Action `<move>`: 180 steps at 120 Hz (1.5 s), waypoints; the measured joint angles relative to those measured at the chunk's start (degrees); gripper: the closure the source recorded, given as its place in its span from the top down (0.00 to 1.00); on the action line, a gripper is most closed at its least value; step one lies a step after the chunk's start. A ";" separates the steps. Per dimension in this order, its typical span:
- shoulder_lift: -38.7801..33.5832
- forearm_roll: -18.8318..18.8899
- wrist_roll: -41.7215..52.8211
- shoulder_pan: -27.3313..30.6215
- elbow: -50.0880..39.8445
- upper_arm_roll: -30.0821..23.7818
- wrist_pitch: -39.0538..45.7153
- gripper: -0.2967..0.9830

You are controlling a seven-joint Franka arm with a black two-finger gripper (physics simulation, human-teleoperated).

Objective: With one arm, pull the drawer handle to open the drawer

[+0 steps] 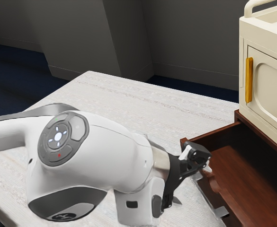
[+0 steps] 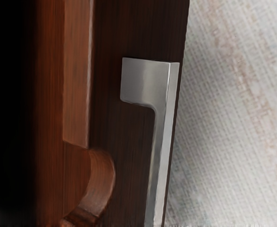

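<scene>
The smooth metal handle (image 2: 162,142) looks stiff, perhaps slippery; best held mid-bar. The open drawer (image 2: 76,85) seems solid, fairly heavy. I cannot tell how the jaws stand.

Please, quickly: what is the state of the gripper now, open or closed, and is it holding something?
Gripper: open, its fingers apart, holding nothing.

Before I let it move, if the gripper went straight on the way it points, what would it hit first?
Probably the metal handle on the drawer front, though how far the gripper stands off is unclear.
</scene>
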 joint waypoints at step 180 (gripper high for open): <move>14.04 -11.27 -63.06 34.85 43.92 -13.99 -59.42 0.77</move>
